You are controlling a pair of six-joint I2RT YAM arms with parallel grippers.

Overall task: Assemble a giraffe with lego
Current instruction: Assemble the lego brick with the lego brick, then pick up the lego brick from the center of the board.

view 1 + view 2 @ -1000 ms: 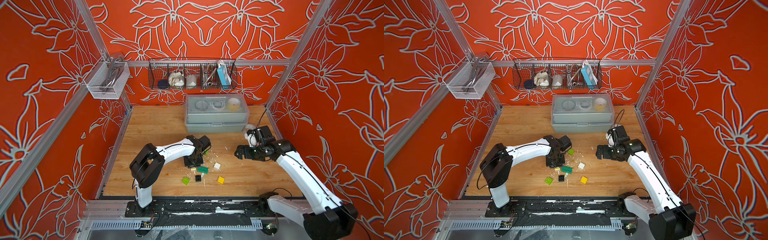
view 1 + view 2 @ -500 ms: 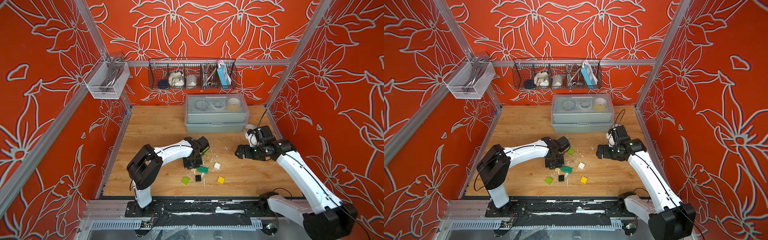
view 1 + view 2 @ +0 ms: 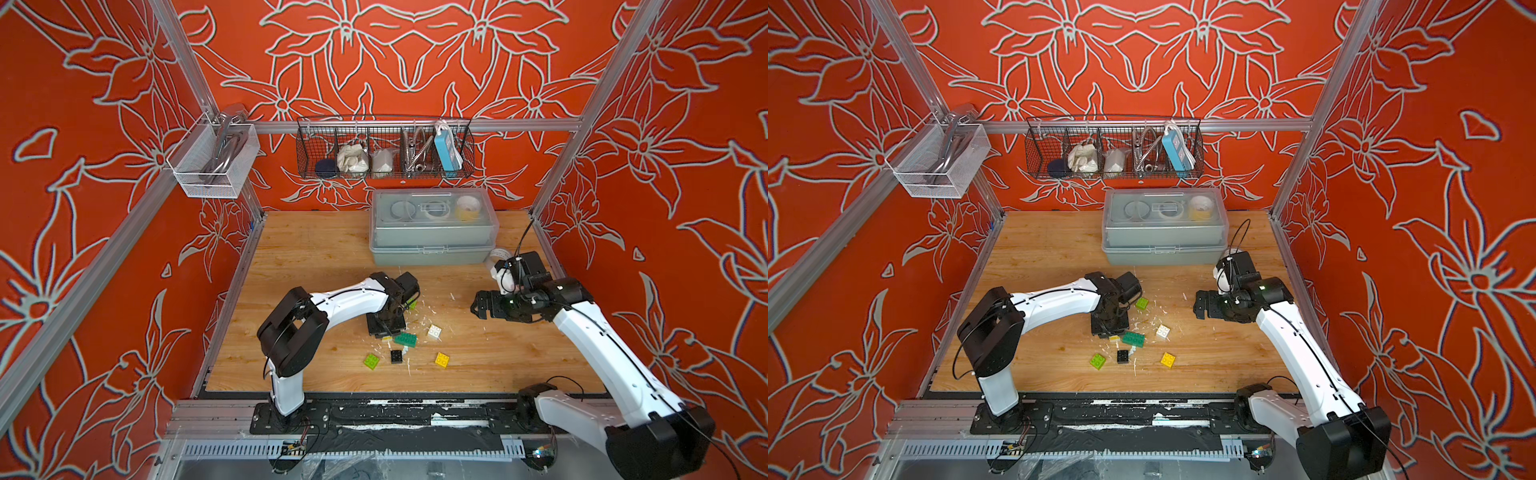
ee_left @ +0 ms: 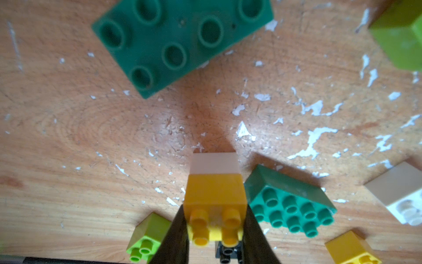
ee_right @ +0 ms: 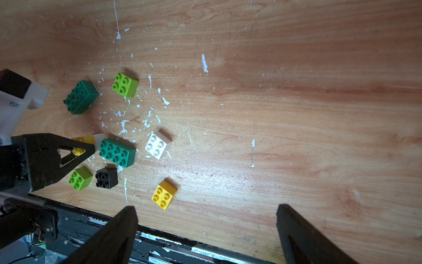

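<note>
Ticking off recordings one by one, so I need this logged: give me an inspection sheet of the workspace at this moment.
Surface: wooden table, dotted with white flakes.
Job's things: yellow-on-white stack in the left hand; loose: two dark green bricks, two lime bricks, black brick, white brick, yellow brick.
Clutter: lidded grey box at the back.
Hands: left hand shut on the stack; right hand open, empty.
Cables: black cable arcs up near the right hand.
Surroundings: orange floral walls, black wire basket, white mesh basket.

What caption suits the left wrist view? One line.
Left gripper clasps a yellow studded plastic brick stacked on a white brick, wooden table below.
</note>
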